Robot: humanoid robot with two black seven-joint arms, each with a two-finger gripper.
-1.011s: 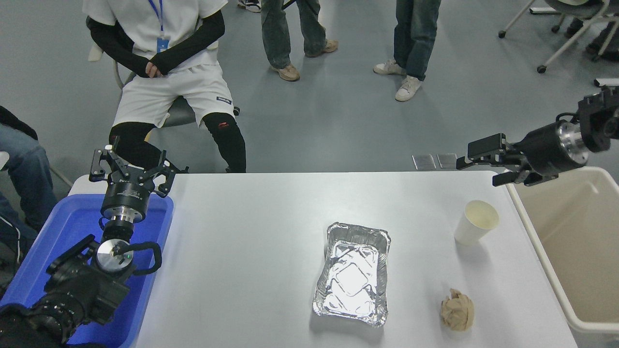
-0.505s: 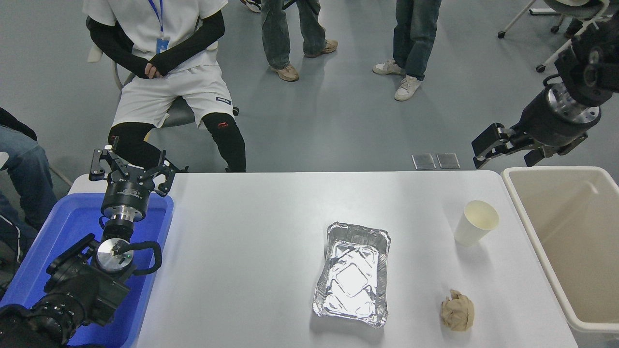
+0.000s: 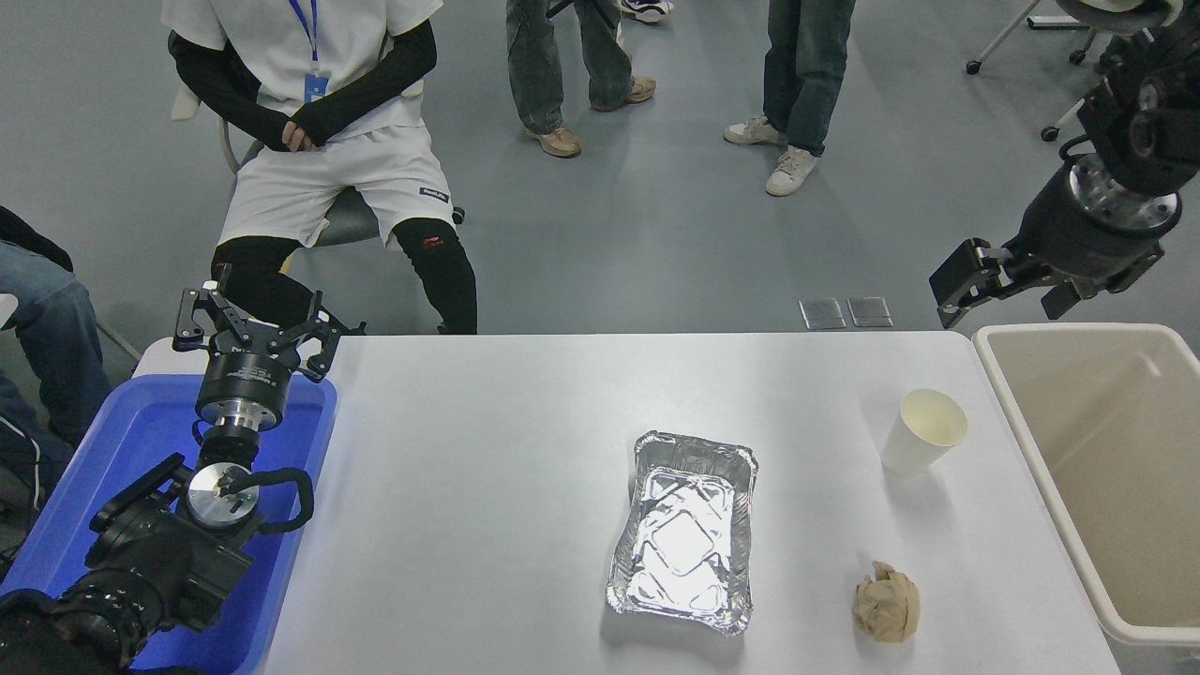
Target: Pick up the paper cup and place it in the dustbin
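The right end effector (image 3: 1008, 291) hangs raised beyond the tabletop's (image 3: 487, 450) far right corner, its fingers spread apart and holding nothing. Below and just nearer the camera than it, the paper cup (image 3: 921, 432) stands upright and empty on the tabletop, untouched. To the right of the cup, under the arm, the beige dustbin (image 3: 1041, 450) sits open with nothing visible inside. A silver foil tray (image 3: 682, 530), also empty, lies well to the left of the cup, and a crumpled tan paper ball (image 3: 886, 602) rests near the tabletop's front edge. The left end effector (image 3: 253, 328) is parked, fingers splayed and empty, over a blue tub (image 3: 103, 469) at the far left.
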